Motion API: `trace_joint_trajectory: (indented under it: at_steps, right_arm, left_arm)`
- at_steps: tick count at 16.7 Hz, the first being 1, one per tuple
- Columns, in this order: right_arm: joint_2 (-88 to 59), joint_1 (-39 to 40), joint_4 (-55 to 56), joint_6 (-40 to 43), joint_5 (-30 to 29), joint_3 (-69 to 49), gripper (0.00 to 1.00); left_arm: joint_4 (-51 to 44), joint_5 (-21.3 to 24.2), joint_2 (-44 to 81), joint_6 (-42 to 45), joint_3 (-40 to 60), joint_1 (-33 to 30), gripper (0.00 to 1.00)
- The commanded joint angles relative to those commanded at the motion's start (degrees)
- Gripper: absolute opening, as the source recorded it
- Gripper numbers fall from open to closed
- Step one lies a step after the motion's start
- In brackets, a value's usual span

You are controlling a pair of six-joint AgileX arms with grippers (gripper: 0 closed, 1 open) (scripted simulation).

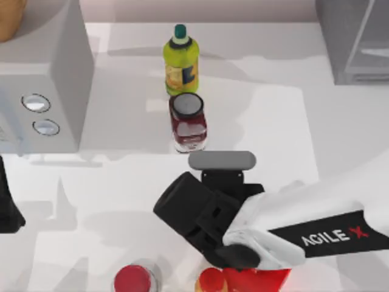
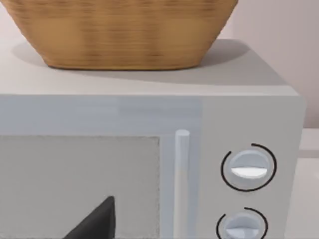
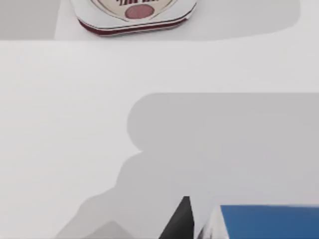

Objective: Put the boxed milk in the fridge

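The boxed milk (image 3: 269,221) shows its blue top and a sliver of white side in the right wrist view. It lies close against a dark part of my right gripper (image 3: 180,221). In the top view my right arm reaches from the right edge to the table's middle, and its gripper (image 1: 222,177) covers the milk. The fridge (image 1: 355,42), a grey cabinet with a pale panel, stands at the back right corner, well away from the arm. My left arm (image 1: 7,207) is parked at the left edge, facing the knobbed grey box.
A dark red jar (image 1: 188,121) and a yellow bottle (image 1: 181,61) stand just beyond my right gripper. A grey box with two knobs (image 1: 42,79) carries a wicker basket (image 2: 119,30) at the back left. A red can (image 1: 137,280) and red items (image 1: 243,281) sit at the front edge.
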State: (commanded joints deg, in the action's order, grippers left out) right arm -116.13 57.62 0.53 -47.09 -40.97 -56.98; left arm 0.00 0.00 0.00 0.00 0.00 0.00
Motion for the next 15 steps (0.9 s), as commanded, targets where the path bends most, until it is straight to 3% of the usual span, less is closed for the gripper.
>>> trace_joint_trajectory:
  at_steps: [2, 11, 15]
  right_arm:
    - [0.0, 0.0, 0.0, 0.0, 0.0, 0.0, 0.0]
    - [0.2, -0.16, -0.17, -0.07, -0.05, -0.05, 0.0]
    - [5.23, -1.9, -6.01, -0.53, 0.85, -1.93, 0.0]
  left_arm:
    - [0.0, 0.0, 0.0, 0.0, 0.0, 0.0, 1.0]
    - [0.0, 0.0, 0.0, 0.0, 0.0, 0.0, 1.0]
    - [0.0, 0.0, 0.0, 0.0, 0.0, 0.0, 1.0]
